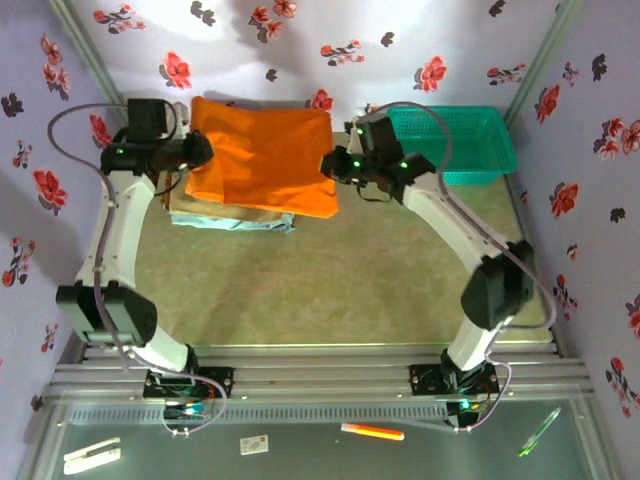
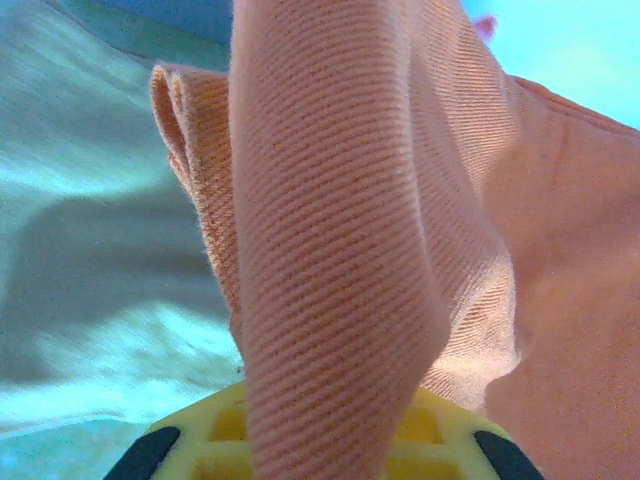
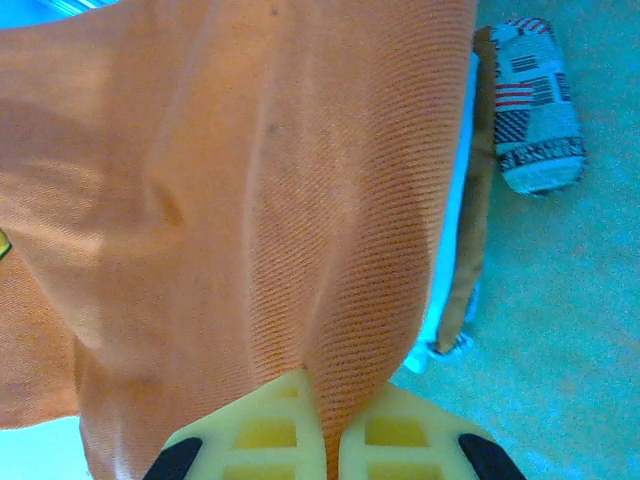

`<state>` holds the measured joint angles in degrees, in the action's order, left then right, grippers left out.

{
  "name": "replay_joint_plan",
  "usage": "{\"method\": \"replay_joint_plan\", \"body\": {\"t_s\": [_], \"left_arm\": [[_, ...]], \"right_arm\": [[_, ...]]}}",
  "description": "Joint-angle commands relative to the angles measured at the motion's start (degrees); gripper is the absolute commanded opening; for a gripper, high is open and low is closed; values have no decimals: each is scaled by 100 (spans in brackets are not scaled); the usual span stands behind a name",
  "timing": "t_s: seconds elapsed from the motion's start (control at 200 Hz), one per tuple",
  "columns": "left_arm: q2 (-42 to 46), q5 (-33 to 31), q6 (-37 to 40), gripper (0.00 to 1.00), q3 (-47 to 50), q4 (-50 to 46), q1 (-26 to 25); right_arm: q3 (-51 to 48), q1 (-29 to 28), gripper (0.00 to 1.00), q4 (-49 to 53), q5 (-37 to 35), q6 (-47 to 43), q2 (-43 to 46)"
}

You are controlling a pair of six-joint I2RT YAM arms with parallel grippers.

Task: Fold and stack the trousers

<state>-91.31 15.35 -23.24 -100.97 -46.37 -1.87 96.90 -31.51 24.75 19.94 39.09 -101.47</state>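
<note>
Flowered walls point(image 1: 400, 40) close in an olive table point(image 1: 330, 280), and both my arms reach to its far side. On the left, the left end effector point(image 1: 200, 152) is clamped on the left edge of the trousers point(image 1: 265, 155); through its wrist camera I see a thick fold of orange twill running down between the yellow pads. The trousers are folded into a rough rectangle at the far left-centre of the table, spread over a tan garment point(image 1: 200, 208) and a blue garment point(image 1: 245, 226) whose edges peek out along the near side. I cannot tell whether the orange cloth already rests on that stack or hangs just above it. On its right edge, the right end effector point(image 1: 328, 165) is closed on a pinch of the same cloth, which rises from the seam between its pads. A small printed roll point(image 3: 535, 105) lies on the table just beyond the stack. Further right stands the green basket point(image 1: 490, 150), apart from the cloth. I judge the trousers light, soft and limp: they will sag between two holds and the layers may slide apart. So I would take them at opposite edges, pinching every layer of the fold together, as now, and keep them level.
</note>
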Motion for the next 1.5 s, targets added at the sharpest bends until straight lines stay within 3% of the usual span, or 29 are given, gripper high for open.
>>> {"method": "replay_joint_plan", "body": {"t_s": [0.0, 0.305, 0.41, 0.475, 0.545, 0.57, 0.65, 0.71, 0.81, 1.03, 1.11, 1.315, 1.495], "left_arm": [[-495, 138, 226, 0, -609, 148, 561], [-2166, 427, 98, 0, -711, 747, 1306], [-2627, 324, 111, 0, -897, 656, 1405], [-2733, 283, 62, 0, -838, 722, 1513], [-2843, 253, 154, 0, -964, 551, 1596], [-2849, 229, 193, 7, -985, 522, 1614], [-2849, 284, 188, 46, -991, 467, 1683], [-2804, 286, 178, 60, -1059, 329, 1690], [-2572, 301, 272, 71, -1241, 22, 1698], [-1674, -121, 311, 73, -1493, -859, 1662], [-1034, -148, 54, 70, -739, -655, 1479], [1016, -463, -793, 66, 2218, 1080, 743], [1993, -380, -968, 66, 3304, 1339, 714]], "right_arm": [[621, -40, 0, -270, 364, 274, -620], [2215, -1, 0, -318, 806, 738, -2949], [2320, 34, 0, -347, 819, 802, -3419], [2305, 89, 11, -381, 923, 857, -3565], [2211, 135, 29, -556, 1010, 950, -3590], [2215, 144, 32, -532, 1028, 931, -3590], [2201, 158, 38, -459, 1042, 864, -3498], [2201, 154, 42, -424, 1096, 823, -3364], [2103, 154, 49, -294, 1053, 673, -3063], [1475, 158, 56, -339, 798, 468, -2491], [1068, 229, 56, -665, 719, 682, -2389], [430, 205, 61, -2095, 1058, 1645, -2780], [853, -208, 60, -2533, 1228, 2044, -3584]]}}
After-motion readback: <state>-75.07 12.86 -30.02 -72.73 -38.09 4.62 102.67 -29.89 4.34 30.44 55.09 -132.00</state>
